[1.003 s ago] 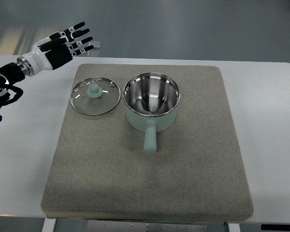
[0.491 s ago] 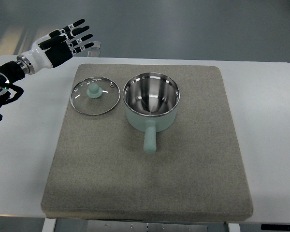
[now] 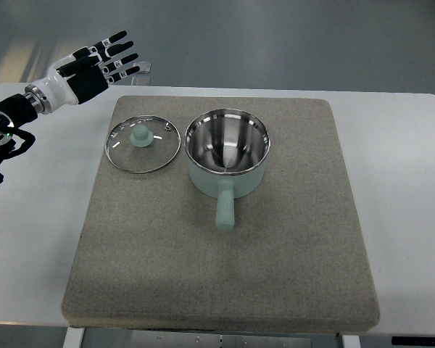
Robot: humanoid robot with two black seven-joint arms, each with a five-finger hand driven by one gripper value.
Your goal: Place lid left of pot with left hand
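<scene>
- The left hand (image 3: 87, 64) is being held above the far left corner of the table (image 3: 36, 217), with all its fingers (image 3: 116, 47) spread wide and nothing gripped in them.
- Compared with 1 second ago, the hand is being held in the same place; against the frame half a second ago almost no shift is being seen, so the retreat is judged to be over.
- The glass lid (image 3: 143, 145), with its pale green knob (image 3: 140, 135) facing up, is lying flat on the grey mat (image 3: 275, 275), to the right of the hand and nearer to the robot, well apart from the fingertips.
- The lid is being left just beside the left wall of the pale green saucepan (image 3: 227, 154); whether the 2 rims are touching cannot be told.
- The saucepan is standing open, farther right of the hand than the lid, its handle (image 3: 224, 206) pointing toward the robot.
- Neither lid nor saucepan is being shifted between the 3 frames.
- From this layout, the placement is being judged as done: lid released, left of the pot, hand clear.
- The right hand is not being shown.
</scene>
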